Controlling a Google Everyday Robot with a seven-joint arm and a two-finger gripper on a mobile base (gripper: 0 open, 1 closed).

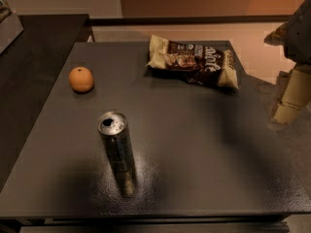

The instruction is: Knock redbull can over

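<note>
standing upright – redbull can (116,149), well apart from jaws at right edge – fully open.

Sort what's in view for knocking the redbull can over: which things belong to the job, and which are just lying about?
Job: redbull can, upright near the front of the table; gripper, at the right edge, away from the can.
Lying about: orange; snack bag.
</note>
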